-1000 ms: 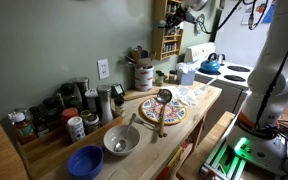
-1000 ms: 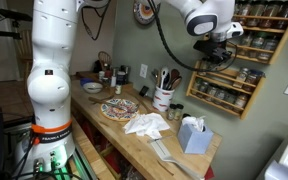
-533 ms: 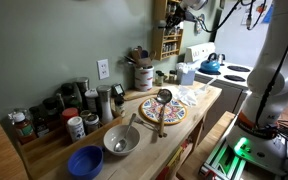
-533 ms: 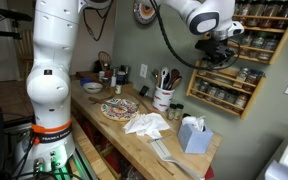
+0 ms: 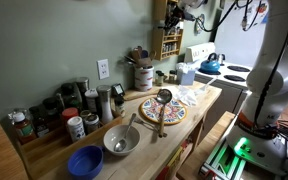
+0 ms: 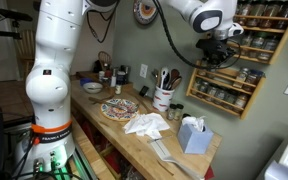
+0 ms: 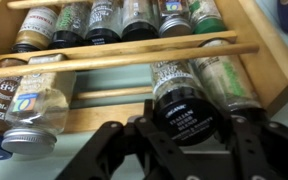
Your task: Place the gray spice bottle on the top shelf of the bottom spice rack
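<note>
Since your gripper (image 7: 189, 130) fills the bottom of the wrist view, this one's easy to read: both fingers (image 7: 112, 150) are clamped on the gray spice bottle (image 7: 189, 100), one on each side of its dark cap. The bottle sits inside the lower spice rack (image 7: 134, 55), just below the two wooden rails. It has a clear jar with a silver lid (image 7: 32, 112) on one side and a green-filled jar (image 7: 224, 80) on the other. I honestly can't tell whether its base is resting on a shelf or hanging free.

In both exterior views your gripper (image 6: 217, 45) is up at the wall, well above the back edge of the desk (image 6: 124, 135). It's at the upper part of that lower rack (image 6: 224, 88), with a second rack (image 6: 259, 18) mounted above it.

Down on the desk, the utensil crock (image 6: 164, 98) stands at the back edge, below the racks. The patterned plate (image 5: 162, 112) sits mid-desk with a ladle (image 5: 163, 100) lying across it. A white bowl (image 5: 121, 140) and a blue bowl (image 5: 85, 161) sit toward the front edge, and a bunch of jars (image 5: 69, 105) is lined up along the back edge. A crumpled cloth (image 6: 146, 124) sits mid-desk, and a tissue box (image 6: 192, 133) sits near the back edge.
</note>
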Robot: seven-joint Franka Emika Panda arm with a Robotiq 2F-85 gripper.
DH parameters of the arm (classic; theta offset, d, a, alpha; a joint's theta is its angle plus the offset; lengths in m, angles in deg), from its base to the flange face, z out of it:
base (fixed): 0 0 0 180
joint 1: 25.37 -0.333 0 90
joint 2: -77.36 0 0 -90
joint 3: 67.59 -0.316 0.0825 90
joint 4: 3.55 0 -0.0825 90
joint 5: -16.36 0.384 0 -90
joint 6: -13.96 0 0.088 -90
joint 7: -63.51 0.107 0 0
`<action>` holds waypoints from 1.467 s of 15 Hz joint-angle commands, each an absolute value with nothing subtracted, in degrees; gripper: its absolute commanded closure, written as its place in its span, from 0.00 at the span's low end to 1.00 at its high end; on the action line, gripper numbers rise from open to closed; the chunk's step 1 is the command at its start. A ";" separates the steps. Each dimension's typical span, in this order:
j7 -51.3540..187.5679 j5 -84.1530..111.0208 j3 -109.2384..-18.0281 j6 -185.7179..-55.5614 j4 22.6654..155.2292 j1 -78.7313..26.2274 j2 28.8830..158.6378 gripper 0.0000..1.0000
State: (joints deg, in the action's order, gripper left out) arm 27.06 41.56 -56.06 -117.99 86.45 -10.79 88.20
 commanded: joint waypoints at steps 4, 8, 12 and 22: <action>27.45 41.54 -58.16 -116.09 82.80 -8.52 90.87 0.47; 27.29 41.28 -58.54 -114.72 81.81 -7.67 91.08 0.38; 27.22 41.38 -58.46 -111.59 80.75 -6.79 90.91 0.38; 28.60 40.15 -57.33 -105.44 78.77 -5.02 90.70 0.59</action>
State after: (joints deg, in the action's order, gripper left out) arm 27.13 41.56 -57.48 -107.29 79.69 -5.88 90.43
